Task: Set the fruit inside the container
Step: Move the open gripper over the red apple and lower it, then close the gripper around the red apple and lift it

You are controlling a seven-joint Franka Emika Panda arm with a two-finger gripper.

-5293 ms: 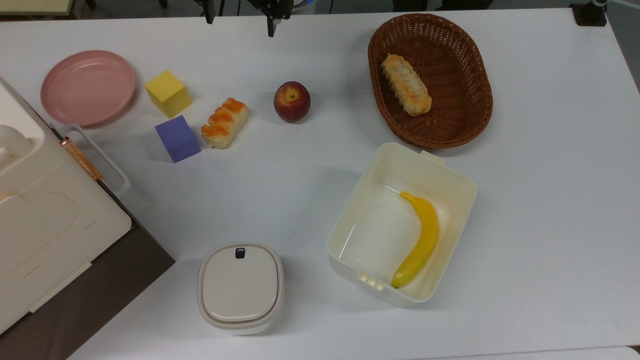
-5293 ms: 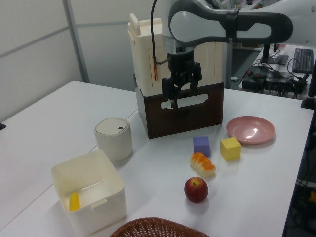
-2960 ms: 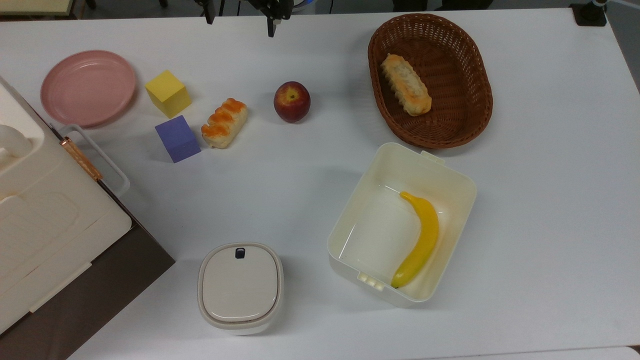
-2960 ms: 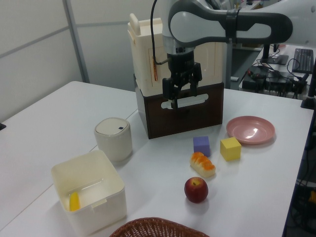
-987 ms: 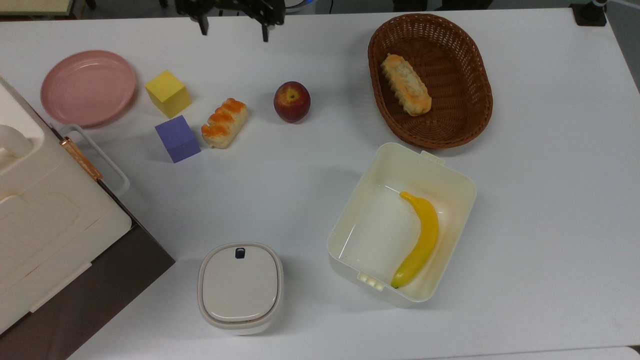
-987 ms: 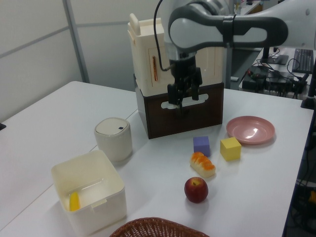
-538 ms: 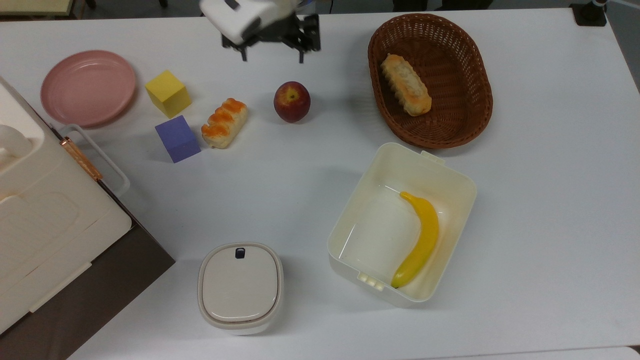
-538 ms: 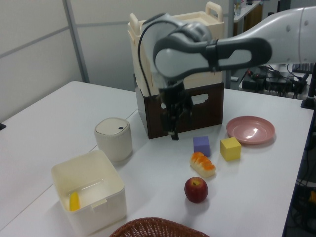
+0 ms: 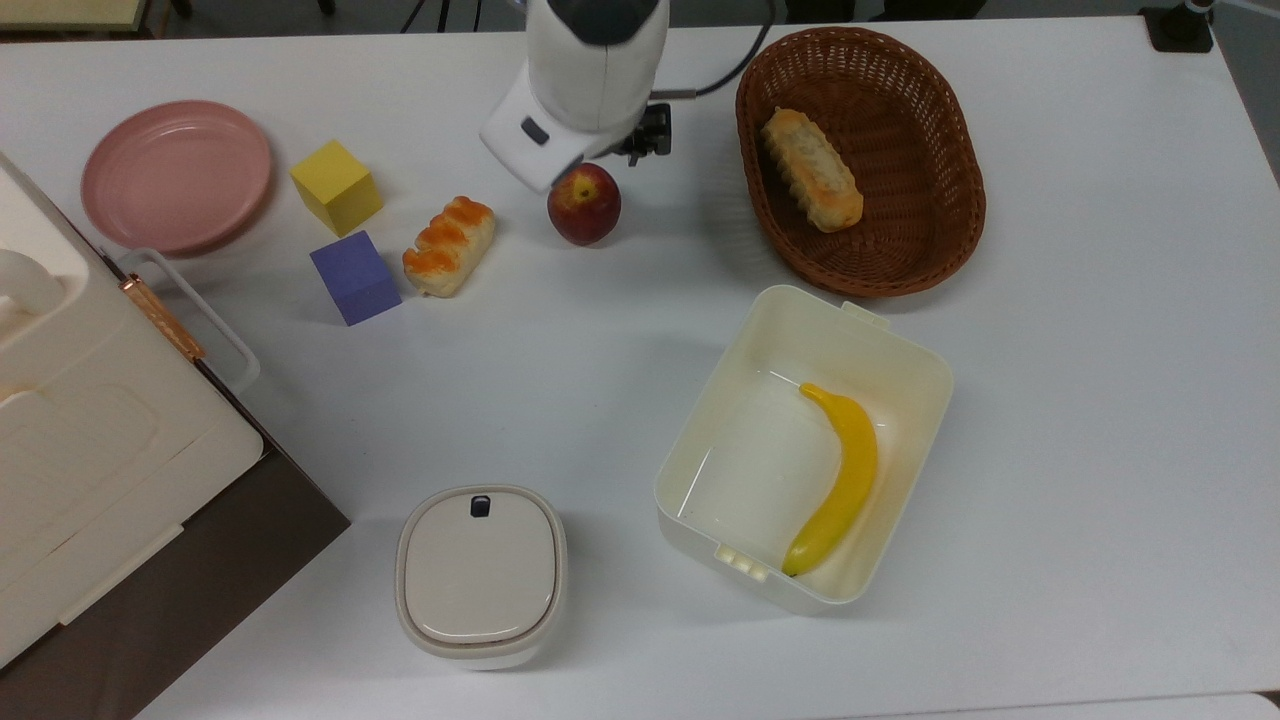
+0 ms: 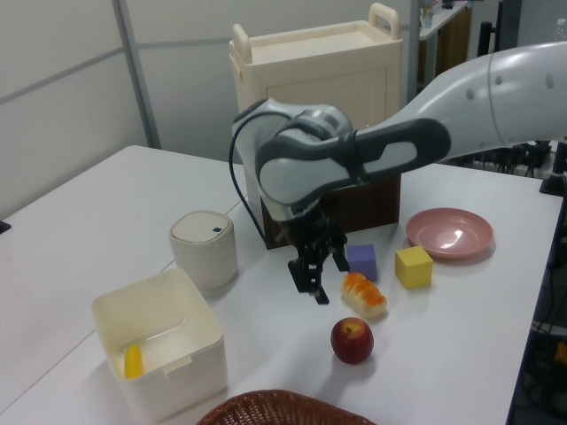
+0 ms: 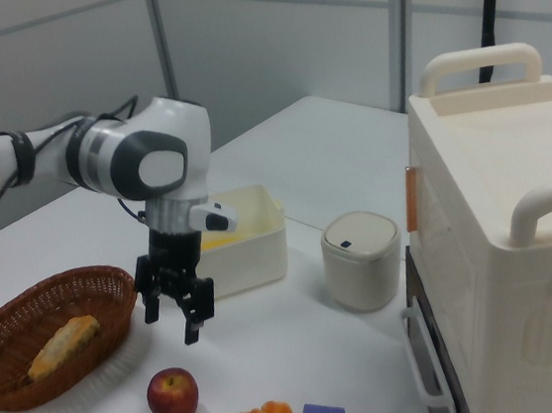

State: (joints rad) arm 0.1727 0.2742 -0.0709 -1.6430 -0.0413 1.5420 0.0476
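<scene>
Place: robotics lab or test room, not a home.
Arm: white and grey Panda arm (image 10: 354, 155) with cable, reaching in from the right of the left view.
Table: plain white table (image 9: 1100, 400), set with toy-like props.
Props: cubes (image 9: 336, 186), fake bread (image 9: 449, 246), pink plate (image 9: 176, 175), basket (image 9: 862, 160).
Walls: grey partition panels (image 11: 275, 37) across the top of the right view.
Background: desk with keyboard (image 10: 542, 108) and cables, upper right of the left view.
</scene>
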